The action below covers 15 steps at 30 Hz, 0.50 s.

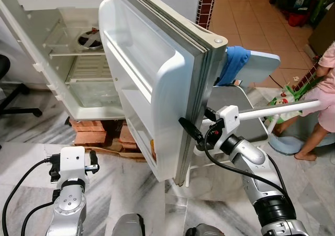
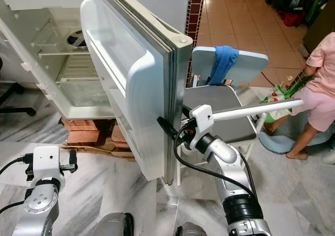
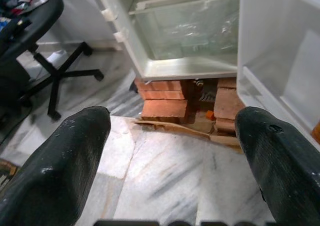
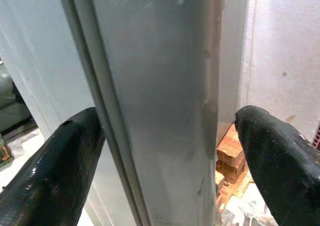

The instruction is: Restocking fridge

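Fridge door [image 1: 157, 84] is standing swung wide from the cabinet on bricks [image 1: 91, 131], right gripper [image 4: 160, 151] straddling its free edge with fingers apart, left gripper [image 3: 170, 156] idling open; unclamped fingers are risking slipping off, door swinging toward the chair [image 2: 220, 105].

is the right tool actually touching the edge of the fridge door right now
Cannot tell. In the right wrist view the right tool straddles the fridge door edge with fingers spread, but no view plainly shows contact or a gap.

Head cameras look down at the fridge door [image 1: 157, 84], right wrist camera close against its edge.
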Tool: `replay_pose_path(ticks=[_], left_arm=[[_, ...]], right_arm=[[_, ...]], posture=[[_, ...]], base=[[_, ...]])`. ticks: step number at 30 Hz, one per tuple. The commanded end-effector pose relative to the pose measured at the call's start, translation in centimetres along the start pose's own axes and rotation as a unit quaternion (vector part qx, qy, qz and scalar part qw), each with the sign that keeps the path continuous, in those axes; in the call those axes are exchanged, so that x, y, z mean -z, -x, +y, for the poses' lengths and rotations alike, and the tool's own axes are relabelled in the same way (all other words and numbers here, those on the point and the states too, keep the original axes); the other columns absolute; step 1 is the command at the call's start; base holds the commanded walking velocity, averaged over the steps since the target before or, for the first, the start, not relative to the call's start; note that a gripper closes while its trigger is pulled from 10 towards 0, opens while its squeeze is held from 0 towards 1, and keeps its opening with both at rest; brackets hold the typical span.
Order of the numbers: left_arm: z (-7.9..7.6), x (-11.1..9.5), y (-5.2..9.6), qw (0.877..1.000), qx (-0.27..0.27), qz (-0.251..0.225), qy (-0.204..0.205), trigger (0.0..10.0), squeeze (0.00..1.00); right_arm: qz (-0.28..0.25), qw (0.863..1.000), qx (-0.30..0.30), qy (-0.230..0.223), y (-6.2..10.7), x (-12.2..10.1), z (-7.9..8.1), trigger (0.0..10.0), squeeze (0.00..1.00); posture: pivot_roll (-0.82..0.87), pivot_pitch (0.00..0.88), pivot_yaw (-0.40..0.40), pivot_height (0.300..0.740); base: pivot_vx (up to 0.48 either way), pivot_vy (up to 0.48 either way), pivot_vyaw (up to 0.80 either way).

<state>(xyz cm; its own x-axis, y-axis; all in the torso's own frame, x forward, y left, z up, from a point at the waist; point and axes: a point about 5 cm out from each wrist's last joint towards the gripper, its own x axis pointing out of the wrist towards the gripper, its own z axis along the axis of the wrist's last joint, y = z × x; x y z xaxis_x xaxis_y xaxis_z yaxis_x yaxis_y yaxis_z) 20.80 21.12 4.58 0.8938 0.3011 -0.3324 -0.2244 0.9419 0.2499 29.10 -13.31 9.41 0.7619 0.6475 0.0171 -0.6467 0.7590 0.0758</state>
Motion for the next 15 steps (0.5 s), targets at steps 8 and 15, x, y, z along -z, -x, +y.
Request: replay_pose_path(ticks=[8, 15], left_arm=[[-0.63, -0.1, -0.07, 1.0, 0.023, -0.012, -0.015, 10.0, 0.0], [-0.71, 0.06, -0.13, 0.999, 0.026, -0.011, -0.018, 10.0, 0.0]], right_arm=[[-0.007, 1.0, -0.003, 0.01, -0.64, -0.26, 0.12, 10.0, 0.0], [-0.007, 1.0, -0.011, 0.011, -0.68, -0.23, 0.29, 10.0, 0.0]], posture=[[0.12, 0.06, 0.019, 0.74], [0.11, 0.062, 0.021, 0.74]], base=[[0.0, 0.0, 0.0], [0.0, -0.416, 0.0]])
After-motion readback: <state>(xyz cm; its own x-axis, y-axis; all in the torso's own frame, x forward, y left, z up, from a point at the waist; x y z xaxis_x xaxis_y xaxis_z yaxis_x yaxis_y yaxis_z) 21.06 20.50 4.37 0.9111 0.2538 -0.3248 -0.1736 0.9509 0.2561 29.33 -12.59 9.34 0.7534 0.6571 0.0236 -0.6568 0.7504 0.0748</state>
